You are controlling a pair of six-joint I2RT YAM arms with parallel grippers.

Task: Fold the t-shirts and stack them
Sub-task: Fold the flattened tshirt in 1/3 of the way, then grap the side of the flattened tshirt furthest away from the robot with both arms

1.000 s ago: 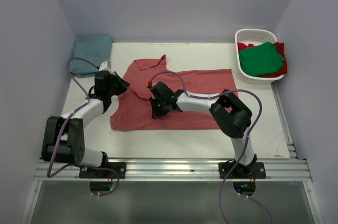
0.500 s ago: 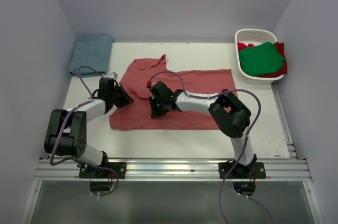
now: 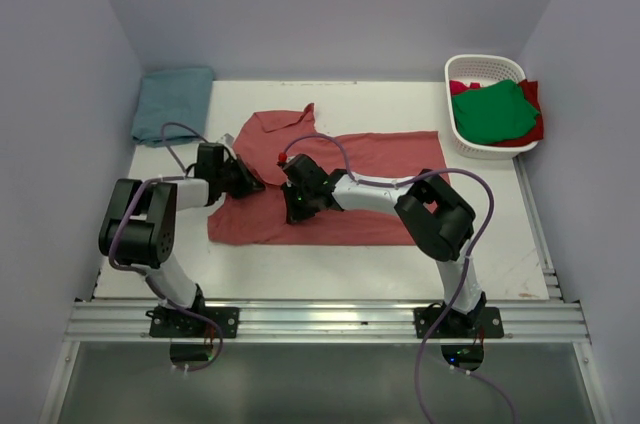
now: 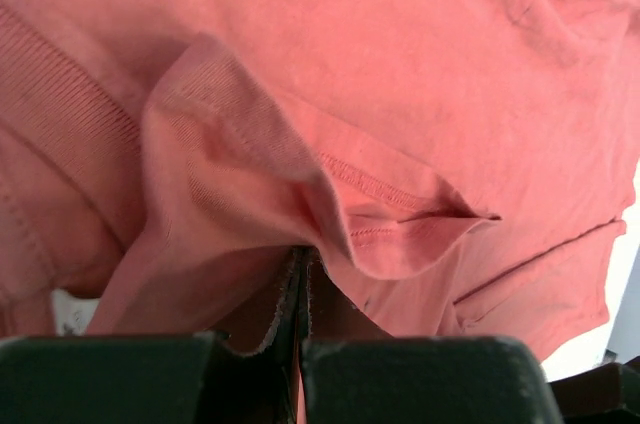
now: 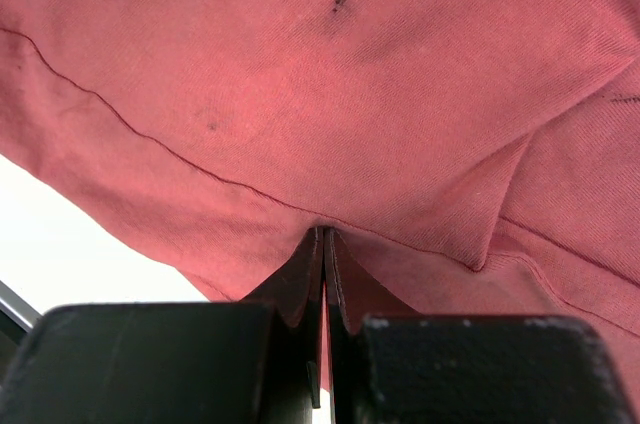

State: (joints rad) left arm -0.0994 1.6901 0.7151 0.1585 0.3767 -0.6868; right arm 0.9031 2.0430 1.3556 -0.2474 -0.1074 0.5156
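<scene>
Faded brick-red shirt (image 3: 400,154) lies spread, left side rumpled

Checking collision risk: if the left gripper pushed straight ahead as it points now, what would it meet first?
The brick-red shirt: the left gripper is shut on a fold, more cloth bunched directly ahead. Beyond, probably the right gripper; depth unclear.

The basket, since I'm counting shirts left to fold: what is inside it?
A green shirt lies on top of a red shirt that peeks out around it. Anything deeper is covered.
</scene>
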